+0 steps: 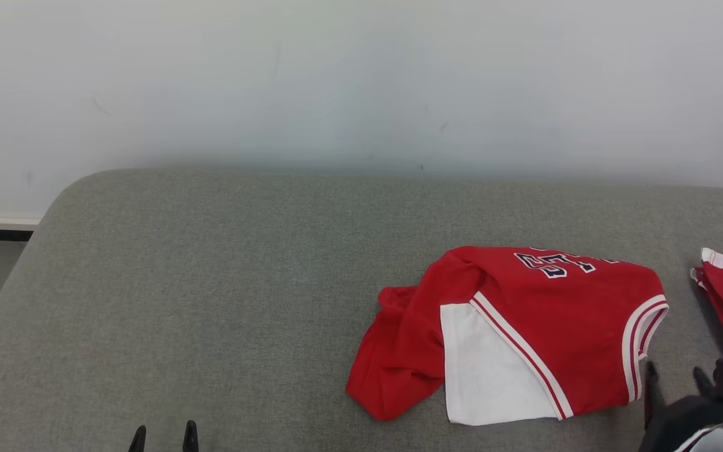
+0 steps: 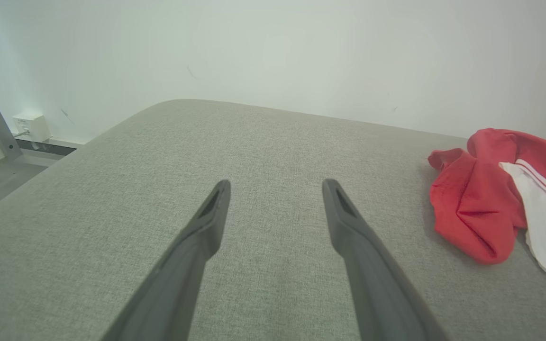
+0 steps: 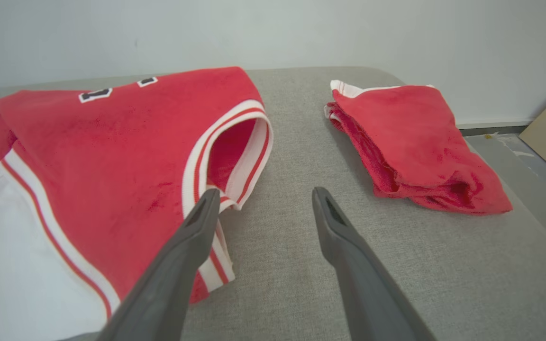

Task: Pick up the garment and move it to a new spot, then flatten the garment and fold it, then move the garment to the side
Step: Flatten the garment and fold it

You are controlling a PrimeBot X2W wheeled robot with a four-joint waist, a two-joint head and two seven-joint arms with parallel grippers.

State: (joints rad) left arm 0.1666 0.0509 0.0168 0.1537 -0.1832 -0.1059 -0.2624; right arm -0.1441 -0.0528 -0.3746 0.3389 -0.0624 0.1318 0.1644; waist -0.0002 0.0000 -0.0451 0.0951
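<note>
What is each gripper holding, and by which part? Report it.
Nothing is held: left gripper is open over the grey cushion; right gripper is open beside the red jersey.

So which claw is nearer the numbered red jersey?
Right. The right claw sits open at the jersey's striped edge; the left claw is open over bare cushion, well off to the jersey's far side.
</note>
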